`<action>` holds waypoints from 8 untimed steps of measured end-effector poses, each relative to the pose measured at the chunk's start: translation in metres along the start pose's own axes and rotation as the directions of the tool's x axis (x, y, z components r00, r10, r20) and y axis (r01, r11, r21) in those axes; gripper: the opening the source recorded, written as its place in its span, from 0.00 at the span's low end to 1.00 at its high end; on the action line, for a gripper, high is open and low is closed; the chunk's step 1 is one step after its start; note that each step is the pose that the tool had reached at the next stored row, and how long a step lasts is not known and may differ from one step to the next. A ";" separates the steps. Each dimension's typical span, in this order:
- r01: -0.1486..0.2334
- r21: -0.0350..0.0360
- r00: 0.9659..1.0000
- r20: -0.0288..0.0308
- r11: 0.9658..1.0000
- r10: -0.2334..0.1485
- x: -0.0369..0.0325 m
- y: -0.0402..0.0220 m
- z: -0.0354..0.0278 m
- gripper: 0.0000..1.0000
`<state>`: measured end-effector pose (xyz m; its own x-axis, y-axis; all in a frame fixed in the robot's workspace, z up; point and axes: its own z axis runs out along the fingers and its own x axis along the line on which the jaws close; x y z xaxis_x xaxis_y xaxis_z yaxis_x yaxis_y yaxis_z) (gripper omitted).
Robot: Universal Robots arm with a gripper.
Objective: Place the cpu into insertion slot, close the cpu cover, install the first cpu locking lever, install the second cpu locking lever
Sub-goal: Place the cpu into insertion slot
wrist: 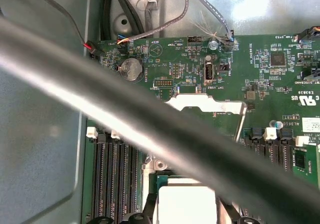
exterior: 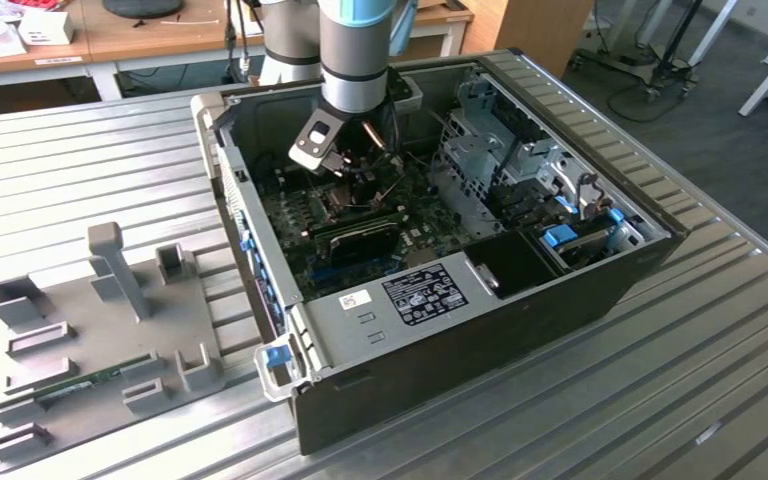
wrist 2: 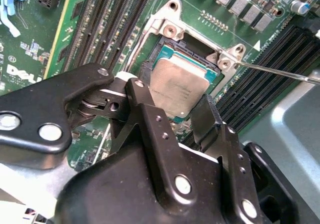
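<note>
In the exterior view my gripper [exterior: 348,165] reaches down into the open computer case [exterior: 598,280], over the green motherboard [exterior: 357,235]. The second wrist view shows the gripper [wrist 2: 172,101] with its black fingers [wrist 2: 142,106] on either side of the cpu [wrist 2: 180,86], a silvery-tan square, and shut on it. The cpu sits right over the insertion slot [wrist 2: 182,46], whose dark centre shows past its far edge. In the first wrist view the cpu [wrist: 186,201] is bright, and the cpu cover [wrist: 205,102] stands flipped open beyond it. A thin locking lever [wrist 2: 280,71] sticks out beside the slot.
Long black memory slots [wrist 2: 107,28] run on both sides of the socket. A blurred black cable [wrist: 150,124] crosses the first wrist view. Drive cages [exterior: 504,170] fill the case on the exterior view's right. A grey fixture plate [exterior: 91,330] lies on the metal table.
</note>
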<state>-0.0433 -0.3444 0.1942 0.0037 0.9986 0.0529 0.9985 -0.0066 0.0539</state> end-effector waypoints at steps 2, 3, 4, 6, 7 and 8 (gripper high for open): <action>0.000 0.000 1.000 0.000 1.000 0.000 0.0000 0.0000 -0.0001 0.58; 0.000 0.000 1.000 0.000 1.000 0.000 0.0000 0.0000 -0.0001 0.58; 0.000 0.000 1.000 0.000 1.000 0.000 0.0002 0.0000 -0.0002 0.58; 0.000 0.000 1.000 0.000 1.000 0.000 0.0011 0.0000 -0.0001 0.58; 0.000 0.000 1.000 0.000 1.000 0.000 0.0012 0.0000 -0.0001 0.58; 0.000 0.000 1.000 0.000 1.000 0.000 0.0013 0.0000 -0.0001 0.58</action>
<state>-0.0433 -0.3431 0.1944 0.0037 0.9986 0.0527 0.9985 -0.0065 0.0538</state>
